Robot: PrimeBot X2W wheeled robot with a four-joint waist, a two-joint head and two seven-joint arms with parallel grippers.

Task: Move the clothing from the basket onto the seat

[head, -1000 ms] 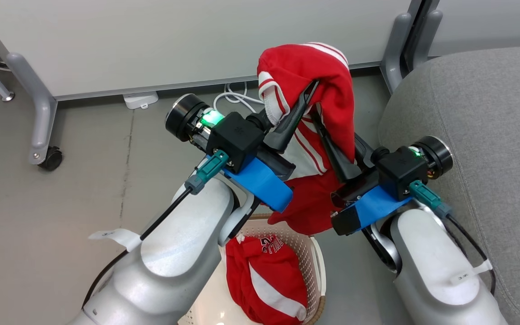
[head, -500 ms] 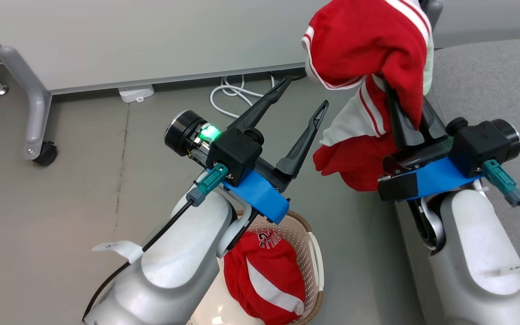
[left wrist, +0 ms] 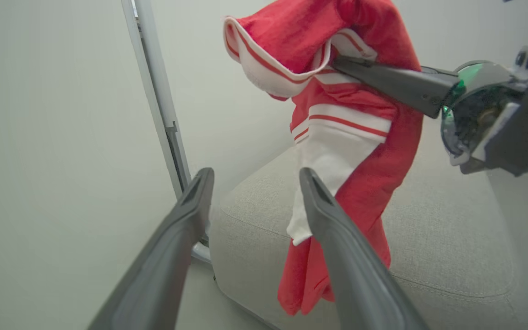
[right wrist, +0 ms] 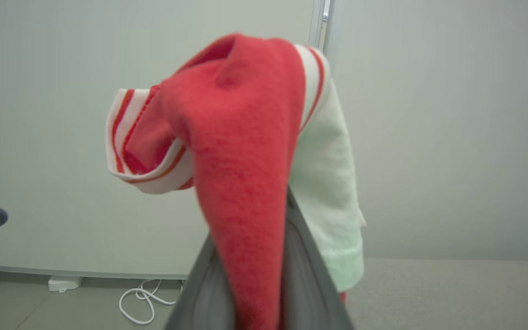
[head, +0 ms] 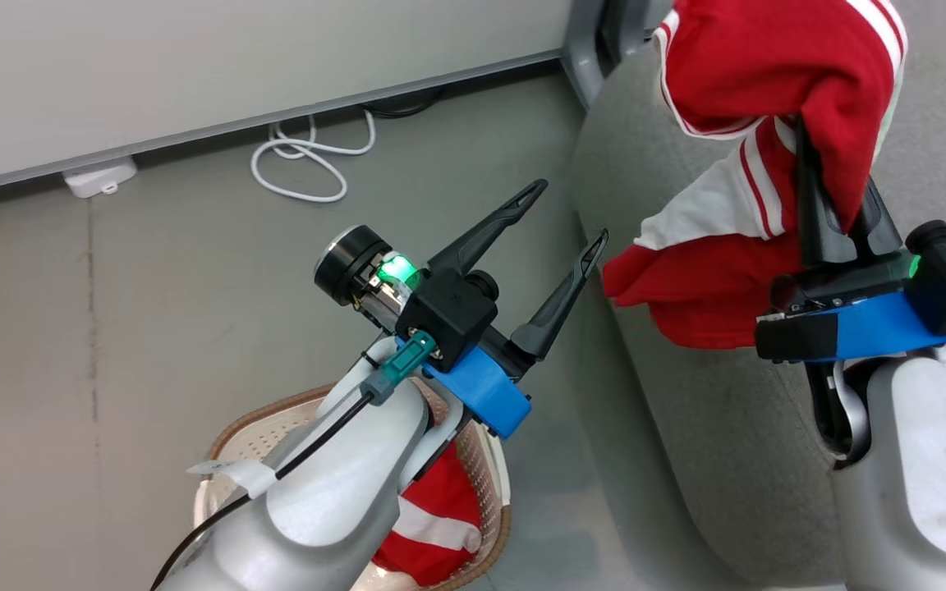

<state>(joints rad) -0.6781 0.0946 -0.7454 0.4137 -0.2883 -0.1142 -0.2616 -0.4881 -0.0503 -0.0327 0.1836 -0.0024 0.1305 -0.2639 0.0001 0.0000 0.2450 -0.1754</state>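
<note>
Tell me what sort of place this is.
Probably an indoor test room staged as a living space: a grey sofa and a laundry basket stand on bare grey floor, beside a plain white partition with a loose white cable at its foot.

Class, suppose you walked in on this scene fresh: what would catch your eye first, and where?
A red garment with white stripes hangs from the right gripper at the grey sofa's edge. The left gripper stands open beside it, and a second garment lies in the basket.
</note>
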